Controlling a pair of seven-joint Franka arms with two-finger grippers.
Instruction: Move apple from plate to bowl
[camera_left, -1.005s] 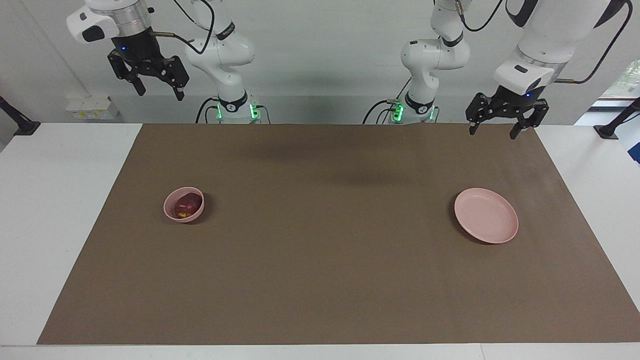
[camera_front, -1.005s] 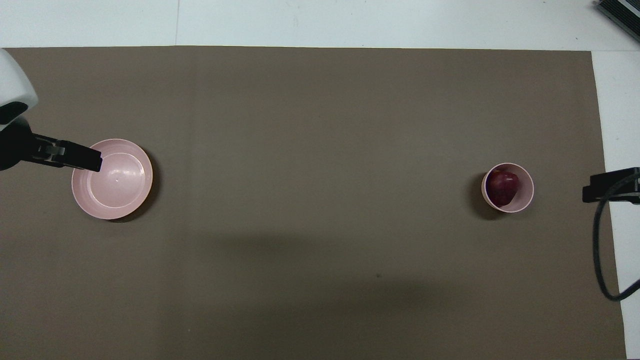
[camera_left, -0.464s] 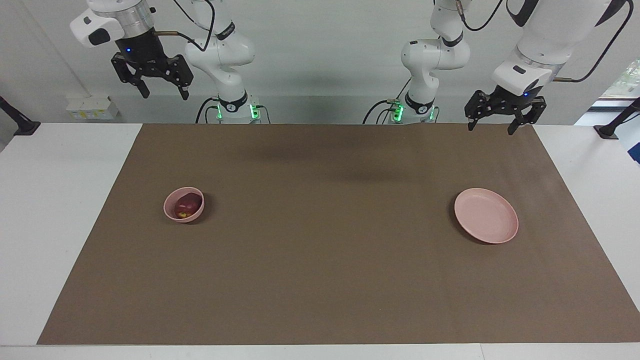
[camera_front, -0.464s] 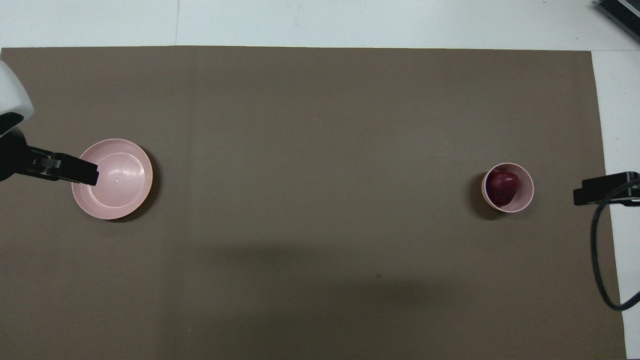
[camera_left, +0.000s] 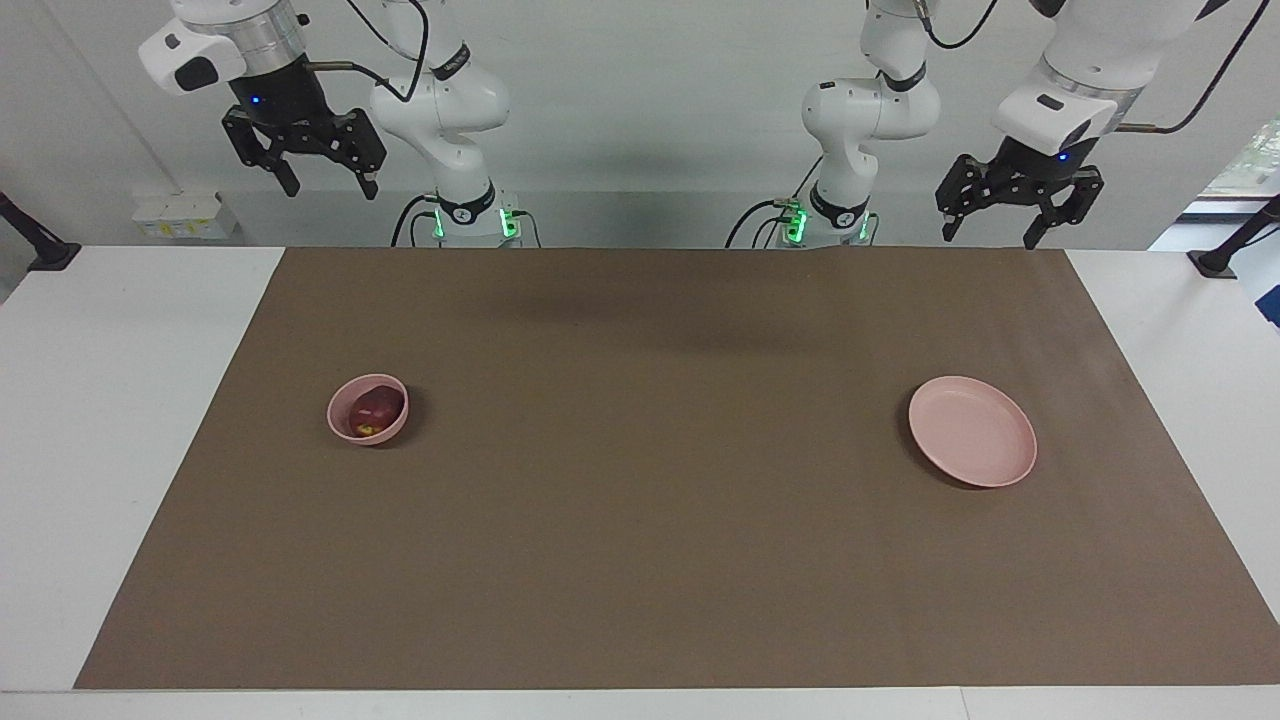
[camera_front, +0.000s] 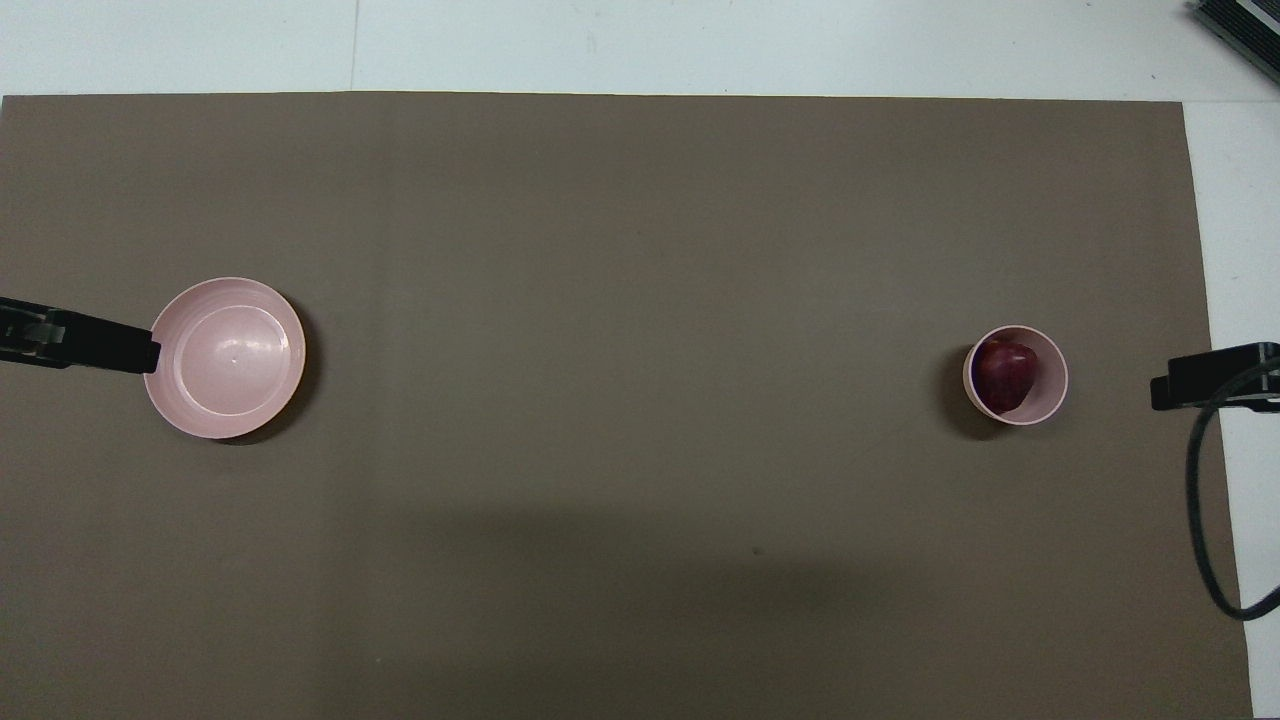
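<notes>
The tabletop (camera_left: 120, 420) is covered by a brown mat (camera_left: 660, 520). Both tools, left (camera_left: 988, 238) and right (camera_left: 331, 187), are held high, spread and empty. On the mat the plate (camera_left: 972, 431) is bare; the apple (camera_left: 372, 410) is held in the bowl (camera_left: 368, 408).

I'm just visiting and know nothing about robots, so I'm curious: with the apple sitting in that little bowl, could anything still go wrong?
Little, I think. The apple already lies in the bowl, and the plate is bare. The bowl is small and light-looking, so a stray sweep could perhaps tip it. Both the left end effector and the right end effector hang open, high up over the left and right sides of the brown mat.
</notes>
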